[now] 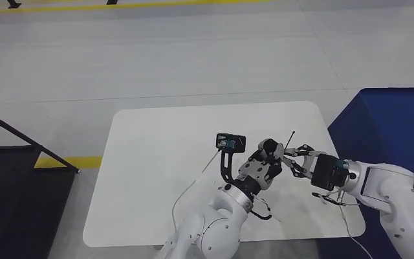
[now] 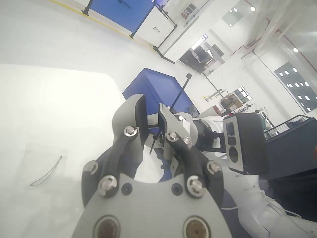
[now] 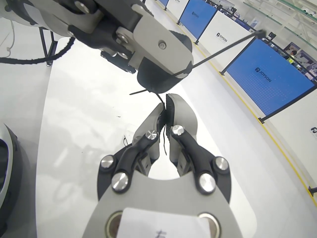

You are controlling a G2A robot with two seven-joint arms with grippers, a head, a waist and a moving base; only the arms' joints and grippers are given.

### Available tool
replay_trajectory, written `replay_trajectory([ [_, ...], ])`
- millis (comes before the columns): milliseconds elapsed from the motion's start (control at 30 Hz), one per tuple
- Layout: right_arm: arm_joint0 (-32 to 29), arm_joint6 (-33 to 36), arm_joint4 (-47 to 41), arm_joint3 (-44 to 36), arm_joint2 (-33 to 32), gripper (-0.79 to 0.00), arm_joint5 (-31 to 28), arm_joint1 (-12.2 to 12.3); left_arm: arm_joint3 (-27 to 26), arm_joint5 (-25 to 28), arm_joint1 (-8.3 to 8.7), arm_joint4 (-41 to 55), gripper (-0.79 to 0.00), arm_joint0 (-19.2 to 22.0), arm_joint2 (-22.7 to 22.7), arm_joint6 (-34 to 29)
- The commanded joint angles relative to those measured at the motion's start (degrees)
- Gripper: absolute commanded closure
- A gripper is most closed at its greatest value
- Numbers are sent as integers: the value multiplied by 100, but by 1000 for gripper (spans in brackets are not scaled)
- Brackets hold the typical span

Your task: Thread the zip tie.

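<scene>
A thin black zip tie (image 3: 223, 50) juts up and away, its square head at the free end; I see the zip tie (image 1: 291, 138) above the white table (image 1: 162, 162), and its head in the left wrist view (image 2: 188, 76). My right gripper (image 3: 166, 100) is shut on the tie's tail, which curls up out of the pads. Close above it, my left gripper (image 2: 151, 110) has its fingers a small gap apart. The tie runs along the outer side of one left finger (image 3: 161, 80). Both grippers meet over the right part of the table (image 1: 279, 155).
A second black zip tie (image 2: 47, 172) lies flat on the table. A blue cabinet (image 1: 381, 129) stands off the table's right edge, close behind the right arm. The table's left and far parts are bare white surface.
</scene>
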State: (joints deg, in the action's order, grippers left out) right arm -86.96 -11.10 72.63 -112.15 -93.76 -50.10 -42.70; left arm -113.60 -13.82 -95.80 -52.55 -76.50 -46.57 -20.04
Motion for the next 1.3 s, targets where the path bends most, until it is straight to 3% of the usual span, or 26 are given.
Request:
replay_trajectory([
  [0,-21,-8,-8,-2,1,0,-9,-7,-41,14,10,-33,-80,-31,6,11],
  [567,-197,92,-131,-120,-55,0,-89,-58,-216,458,140,-791,-256,-329,92,501],
  [767,-114,536,-736,-29,-110,0,-230,-60,47,699,250,-2345,-231,-461,196,2127],
  [900,-58,969,-1243,29,-166,0,-344,-48,513,778,393,-3687,-172,-595,289,3858],
  [933,-40,1082,-1367,43,-173,0,-347,-46,641,729,418,-3815,-262,-637,297,4253],
  [967,-11,1192,-1472,51,-184,0,-333,-43,719,729,433,-3700,-465,-682,303,4478],
  [1000,18,1292,-1568,51,-190,0,-304,-41,719,729,433,-3700,-785,-682,303,4478],
  [1167,139,1660,-1871,18,-185,0,-234,-38,719,729,433,-3700,-785,-682,303,4478],
  [1267,179,1784,-1987,-7,-180,0,-239,-38,1065,473,478,-5030,-785,-562,377,4370],
])
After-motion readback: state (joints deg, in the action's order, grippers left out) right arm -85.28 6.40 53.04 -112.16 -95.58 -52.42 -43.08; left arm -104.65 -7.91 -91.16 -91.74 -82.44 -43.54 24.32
